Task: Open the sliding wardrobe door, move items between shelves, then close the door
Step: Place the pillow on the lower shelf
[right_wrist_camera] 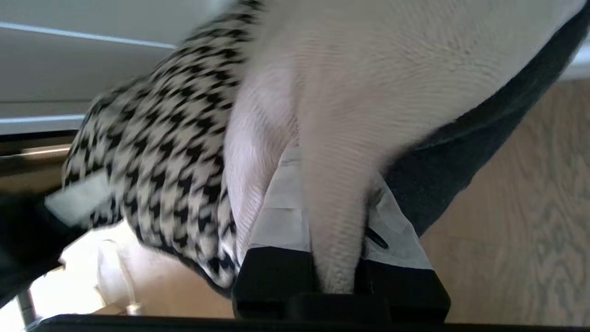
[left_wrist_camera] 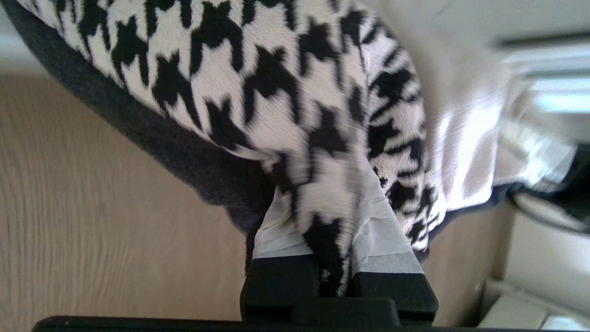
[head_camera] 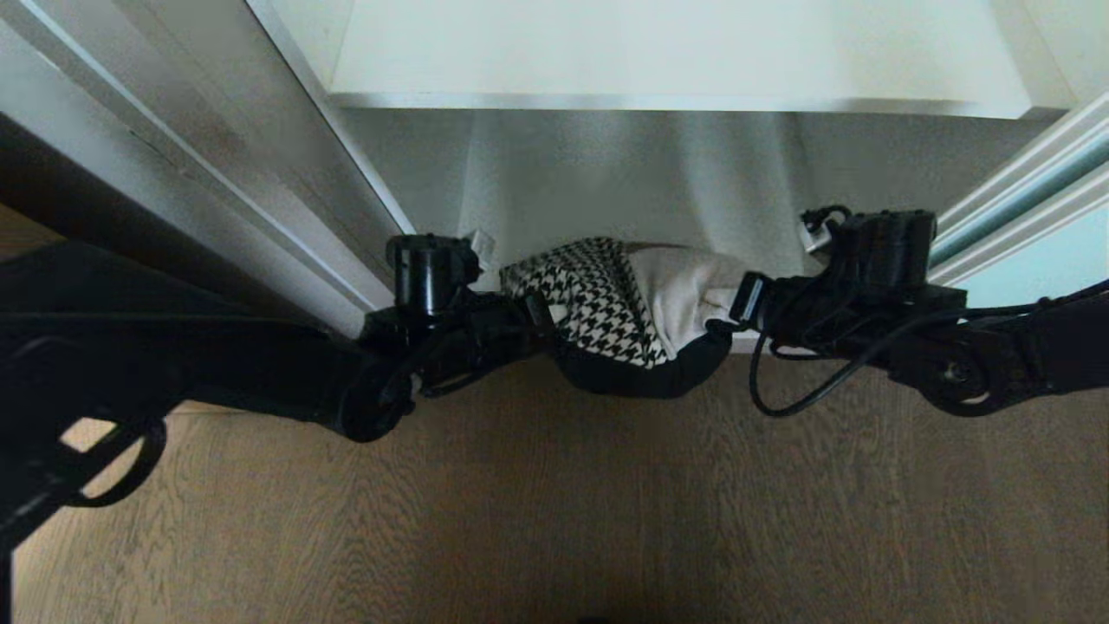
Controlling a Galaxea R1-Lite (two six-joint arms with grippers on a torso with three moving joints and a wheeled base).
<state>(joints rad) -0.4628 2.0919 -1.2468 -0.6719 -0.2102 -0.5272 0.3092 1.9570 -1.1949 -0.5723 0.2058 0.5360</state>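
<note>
Wood-grain floor (head_camera: 554, 503), plump houndstooth cushion (head_camera: 598, 303)

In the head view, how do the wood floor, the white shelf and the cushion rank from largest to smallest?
1. wood floor, largest.
2. white shelf.
3. cushion, smallest, held between left hand and right hand.

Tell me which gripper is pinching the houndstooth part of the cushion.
The left gripper: its taped fingers close on the black-and-white houndstooth patch of the cushion. The right gripper pinches the plain cream patch instead.
</note>
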